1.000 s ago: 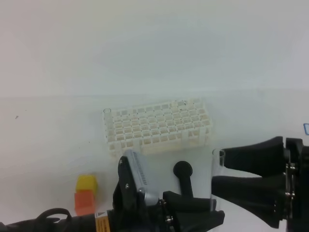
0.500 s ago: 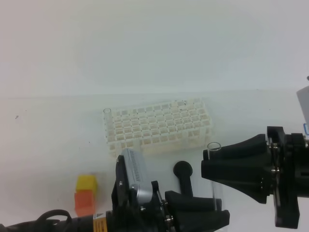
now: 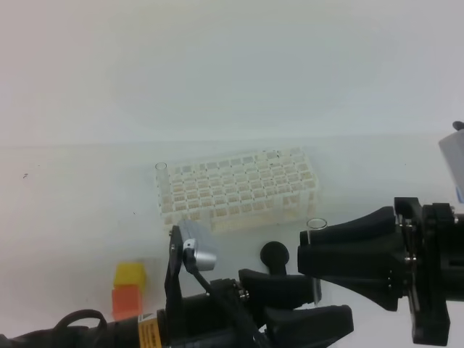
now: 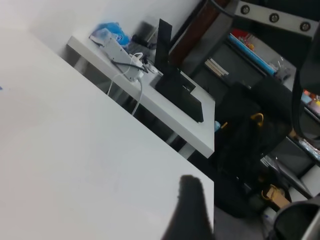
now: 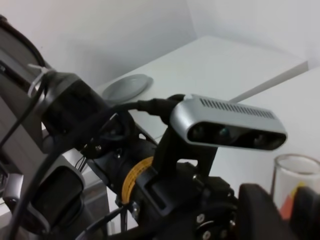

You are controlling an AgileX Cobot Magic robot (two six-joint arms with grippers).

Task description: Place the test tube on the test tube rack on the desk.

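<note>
Nearest the camera, at six o'clock of the high view: left gripper [image 3: 308, 308], jaws spread apart, the tube's lower part still between them. Black fingertip [image 4: 192, 210] alone visible in the left wrist view, over bare white surface.

Just beyond, at four o'clock: right gripper [image 3: 308, 254], jaws clamped on the test tube [image 3: 316, 250]. Tube held upright, open rimmed mouth uppermost, lower part hidden behind the black fingers. Same glass mouth showing at the lower right of the right wrist view, test tube [image 5: 295, 180] between the dark fingers.

Beside the right gripper, toward the centre: black round-headed stick [image 3: 275, 255], untouched. At eight o'clock: yellow cube [image 3: 130, 274] just behind an orange cube [image 3: 127, 301].

Farther out, around the centre: test tube rack [image 3: 235, 190], white grid standing on the desk [image 3: 72, 188], one clear tube already upright in its left corner hole.

Progress, as judged: tube lifted and in the right grip alone, well short of the rack. Left to do: carry toward twelve o'clock, line up over an empty hole, lower, release.
</note>
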